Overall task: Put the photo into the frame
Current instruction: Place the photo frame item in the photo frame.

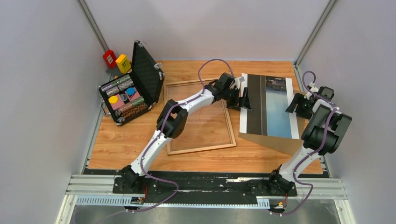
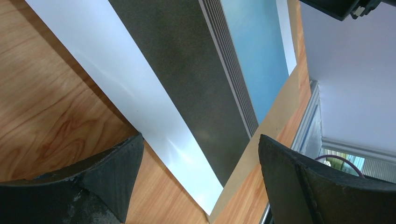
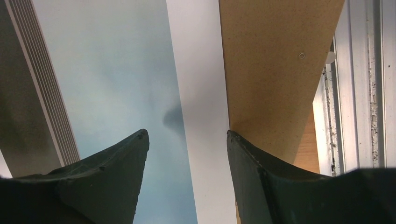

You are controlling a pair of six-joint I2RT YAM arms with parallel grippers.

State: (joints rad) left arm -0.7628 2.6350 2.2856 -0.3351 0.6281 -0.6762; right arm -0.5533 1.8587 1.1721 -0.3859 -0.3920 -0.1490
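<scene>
Wooden tabletop (image 1: 116, 149): one frame (image 1: 201, 149), flat at centre, left arm (image 1: 187, 105) crossing it; one photo (image 1: 268, 105) just right, atop one brown backing board (image 1: 280, 143). Left gripper (image 1: 243, 99) and right gripper (image 1: 299, 105) flank the photo, jaws apart. One open black case (image 1: 145, 74), far left, holds possibly tape rolls; one red cube (image 1: 109, 58) and one yellow cube (image 1: 123, 63) behind.

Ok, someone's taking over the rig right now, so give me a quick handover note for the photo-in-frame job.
Left gripper: open, over the photo's left white margin.
Right gripper: open, over the photo's right margin.
The photo lies face up on the brown backing board, on the right of the table.
The frame lies flat centre-left, with no photo in it.
Done: both arms are at the photo, but nothing is gripped.
Left: grasp the photo, carry it across and lay it in the frame.
</scene>
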